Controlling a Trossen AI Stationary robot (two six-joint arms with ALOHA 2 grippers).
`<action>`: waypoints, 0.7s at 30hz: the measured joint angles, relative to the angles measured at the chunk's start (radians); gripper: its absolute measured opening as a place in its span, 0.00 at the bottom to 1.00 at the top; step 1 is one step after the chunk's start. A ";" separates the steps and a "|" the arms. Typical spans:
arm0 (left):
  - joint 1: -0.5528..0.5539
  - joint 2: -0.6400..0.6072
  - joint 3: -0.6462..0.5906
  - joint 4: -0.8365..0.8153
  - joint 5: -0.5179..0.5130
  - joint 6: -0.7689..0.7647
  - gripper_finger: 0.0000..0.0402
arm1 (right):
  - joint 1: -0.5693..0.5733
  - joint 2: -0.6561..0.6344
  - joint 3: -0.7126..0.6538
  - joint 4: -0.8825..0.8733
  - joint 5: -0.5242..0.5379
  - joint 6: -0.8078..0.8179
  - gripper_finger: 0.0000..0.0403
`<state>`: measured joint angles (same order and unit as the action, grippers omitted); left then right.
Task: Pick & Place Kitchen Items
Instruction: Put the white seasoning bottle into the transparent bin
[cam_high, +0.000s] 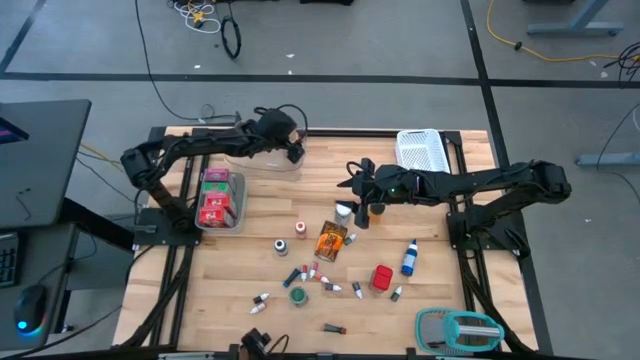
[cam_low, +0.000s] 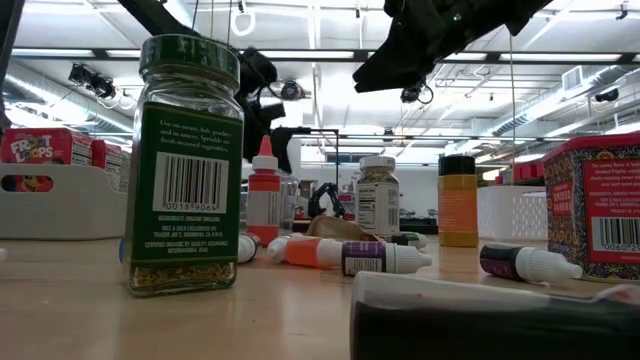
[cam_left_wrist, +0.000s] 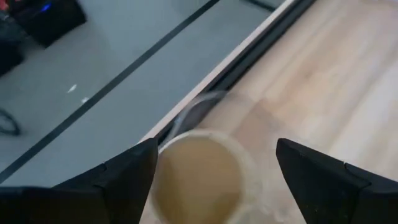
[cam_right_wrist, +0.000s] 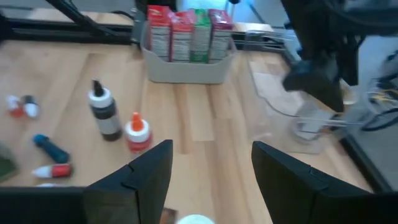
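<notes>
Left gripper: hanging over the clear tray at the table's far edge – fingers spread wide, holding nothing, a pale-topped jar standing upright just below between them.
Right gripper: hovering mid-table above a white-capped jar, fingers standing apart – gripping nothing.
Orange packet: lying flat, long axis slanting toward the far right.
Blue bottle: lying down, cap pointing to the far side.
Boxes: standing in the grey bin.
</notes>
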<state>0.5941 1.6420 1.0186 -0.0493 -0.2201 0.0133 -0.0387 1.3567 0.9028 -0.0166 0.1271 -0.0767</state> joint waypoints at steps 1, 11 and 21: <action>-0.007 -0.018 0.003 -0.005 0.014 0.000 0.84 | 0.000 0.000 0.000 0.000 0.012 -0.003 0.57; -0.134 -0.279 0.007 -0.055 0.178 -0.024 0.80 | 0.000 0.001 0.000 -0.006 0.013 0.016 0.57; -0.396 -0.395 0.008 -0.168 0.234 -0.062 0.80 | 0.000 0.001 0.000 -0.073 -0.015 0.070 0.57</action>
<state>0.1985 1.2469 1.0264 -0.2176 0.0141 -0.0483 -0.0387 1.3579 0.9028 -0.0896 0.1125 -0.0067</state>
